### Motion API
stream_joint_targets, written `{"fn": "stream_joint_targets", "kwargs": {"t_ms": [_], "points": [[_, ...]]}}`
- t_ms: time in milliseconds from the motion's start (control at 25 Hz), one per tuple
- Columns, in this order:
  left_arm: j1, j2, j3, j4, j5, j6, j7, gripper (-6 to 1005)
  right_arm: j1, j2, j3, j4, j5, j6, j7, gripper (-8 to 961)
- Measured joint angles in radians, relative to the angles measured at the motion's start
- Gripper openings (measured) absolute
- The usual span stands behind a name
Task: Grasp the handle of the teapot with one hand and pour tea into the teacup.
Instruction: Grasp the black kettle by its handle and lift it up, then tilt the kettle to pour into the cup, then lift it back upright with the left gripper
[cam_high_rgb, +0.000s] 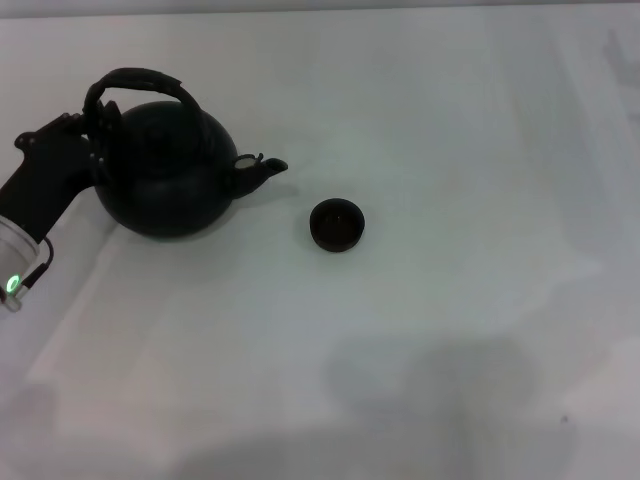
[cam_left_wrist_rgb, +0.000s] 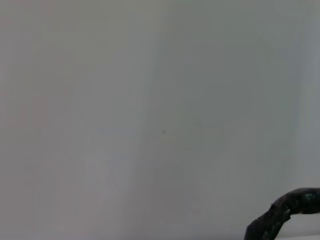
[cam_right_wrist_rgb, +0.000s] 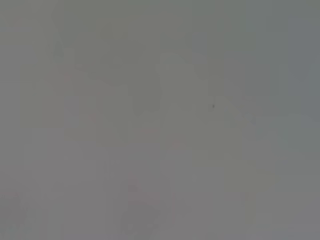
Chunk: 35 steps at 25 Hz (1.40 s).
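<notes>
Head view: black teapot (cam_high_rgb: 170, 175) sits on the white table (cam_high_rgb: 450, 330), far left side, upright, spout (cam_high_rgb: 262, 170) pointing toward the robot's right. A small pale spot shows at the base of the spout. The lid area is hidden by the pot's dark body and the handle, so I can't tell what's inside.

Handle (cam_high_rgb: 135, 88) arches over the top of the pot. Left gripper (cam_high_rgb: 92, 128) is at the left end of that arch, where the hoop meets the pot body, touching or right against it. Black fingers blend into the black handle; can't tell whether the jaws are clamped on it or just beside it. A green indicator light (cam_high_rgb: 13, 284) glows on the left arm near the frame edge.

Teacup (cam_high_rgb: 337, 224) stands upright on the table just right of the spout, near it but apart, slightly closer to the robot. Its interior reads dark; can't tell if it holds liquid.

Left wrist view: mostly bare table, with a dark curved piece of the handle (cam_left_wrist_rgb: 285, 212) in one corner.

Right wrist view: blank grey surface only. Right gripper isn't visible in any view.
</notes>
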<state>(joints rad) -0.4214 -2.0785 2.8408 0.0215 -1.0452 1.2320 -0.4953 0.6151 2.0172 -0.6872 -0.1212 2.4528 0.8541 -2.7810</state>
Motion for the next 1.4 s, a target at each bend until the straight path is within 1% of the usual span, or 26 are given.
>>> {"fn": "stream_joint_targets", "kwargs": {"t_ms": [440,760,1000,1080,1160,1240,1360,1400], "points": [[-0.038,0.007,0.002,-0.011,0.013,0.019,0.000,136,0.000,-0.002,0.000,0.000,0.000,-0.004,0.000,840],[-0.053,0.009,0.002,-0.014,0.014,0.022,0.000,136,0.000,-0.003,0.000,-0.008,0.000,-0.017,0.000,840],[-0.080,0.013,0.000,-0.071,0.011,0.074,-0.033,136,0.000,-0.003,0.000,-0.009,0.000,-0.017,0.000,840],[-0.099,0.021,0.001,-0.103,0.014,0.102,-0.073,136,0.000,-0.003,0.000,-0.009,0.000,-0.017,0.000,840],[-0.121,0.036,0.002,-0.134,0.030,0.120,-0.110,136,0.000,-0.003,0.000,-0.009,0.000,-0.017,0.000,840],[-0.146,0.054,0.002,-0.160,0.057,0.135,-0.137,136,0.000,-0.003,0.000,-0.009,0.000,-0.017,0.000,840],[-0.184,0.090,0.002,-0.172,0.102,0.144,-0.158,135,0.000,-0.002,0.000,-0.006,0.000,-0.017,0.000,840],[-0.194,0.098,0.002,-0.175,0.114,0.144,-0.162,135,-0.001,-0.001,0.000,-0.004,0.000,-0.017,0.000,840]]}}
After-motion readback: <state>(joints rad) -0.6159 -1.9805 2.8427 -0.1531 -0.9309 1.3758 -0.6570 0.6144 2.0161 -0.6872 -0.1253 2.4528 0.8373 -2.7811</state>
